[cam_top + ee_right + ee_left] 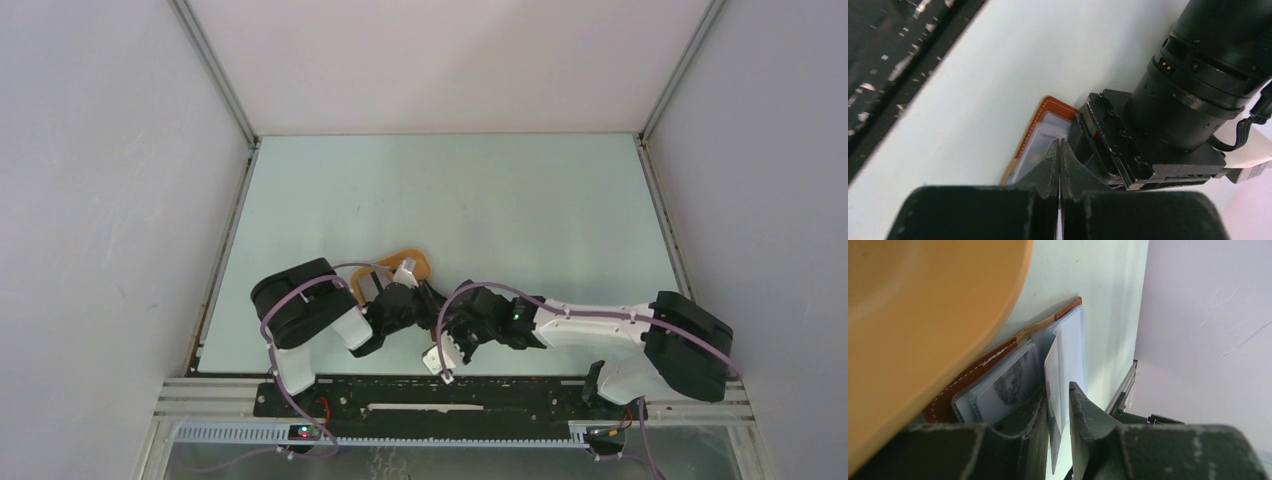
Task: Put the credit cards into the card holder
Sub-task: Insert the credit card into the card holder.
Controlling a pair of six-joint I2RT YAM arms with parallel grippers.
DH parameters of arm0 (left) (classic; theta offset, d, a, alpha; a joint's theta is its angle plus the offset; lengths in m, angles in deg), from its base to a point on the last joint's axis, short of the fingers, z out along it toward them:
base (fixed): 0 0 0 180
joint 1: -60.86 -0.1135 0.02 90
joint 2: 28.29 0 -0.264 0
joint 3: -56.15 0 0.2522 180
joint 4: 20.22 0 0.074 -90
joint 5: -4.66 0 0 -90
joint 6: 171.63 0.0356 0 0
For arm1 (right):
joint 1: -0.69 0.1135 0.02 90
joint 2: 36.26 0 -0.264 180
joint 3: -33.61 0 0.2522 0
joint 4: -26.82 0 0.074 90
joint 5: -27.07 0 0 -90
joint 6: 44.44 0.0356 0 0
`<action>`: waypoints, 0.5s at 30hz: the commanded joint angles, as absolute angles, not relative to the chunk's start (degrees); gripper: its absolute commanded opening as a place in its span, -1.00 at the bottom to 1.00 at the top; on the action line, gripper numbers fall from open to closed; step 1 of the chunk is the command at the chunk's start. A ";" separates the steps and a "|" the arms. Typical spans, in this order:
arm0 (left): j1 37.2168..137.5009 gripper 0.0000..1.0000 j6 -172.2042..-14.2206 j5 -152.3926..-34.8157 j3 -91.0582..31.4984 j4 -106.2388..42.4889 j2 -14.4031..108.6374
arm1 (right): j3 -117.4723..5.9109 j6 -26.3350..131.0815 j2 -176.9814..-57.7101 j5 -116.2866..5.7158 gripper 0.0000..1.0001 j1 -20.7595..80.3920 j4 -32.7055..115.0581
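The card holder point(979, 371) lies open on the table beside the tray, brown-edged with pale sleeves, and is also in the right wrist view point(1034, 129). A credit card point(1007, 386) with a grey picture sits in one sleeve; a printed card point(1047, 137) shows there too. A thin pale sheet point(1053, 371) stands upright between the jaws of my left gripper point(1058, 387), against the left finger, with a gap on its other side. I cannot tell whether it is a card or a sleeve. My right gripper point(1059, 141) is shut just above the holder. From above, both grippers point(425, 293) point(446, 306) meet and hide the holder.
The orange-yellow oval tray point(414, 257) lies just beyond the grippers and fills the upper left of the left wrist view point(923, 315). The left arm's wrist point(1173, 95) crowds the right gripper. The black front rail point(888, 55) is close; the side walls point(110, 200) are well away.
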State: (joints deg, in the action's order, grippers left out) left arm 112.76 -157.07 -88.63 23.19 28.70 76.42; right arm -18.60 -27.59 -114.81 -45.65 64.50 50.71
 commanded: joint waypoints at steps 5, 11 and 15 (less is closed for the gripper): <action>112.39 -0.49 -154.61 -89.68 22.47 26.12 77.71 | -18.07 -32.87 -118.24 -53.46 -1.00 65.84 43.36; 112.42 -0.48 -154.75 -89.89 22.17 26.23 78.09 | -18.03 -33.52 -120.06 -55.03 -1.00 65.84 43.19; 112.40 -0.48 -154.76 -89.89 22.17 26.31 78.20 | -18.03 -33.72 -120.56 -55.57 -1.00 65.34 44.24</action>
State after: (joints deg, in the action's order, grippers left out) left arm 112.37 -156.81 -89.18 23.17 29.02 76.79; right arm -18.19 -32.37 -119.55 -53.34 65.40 45.23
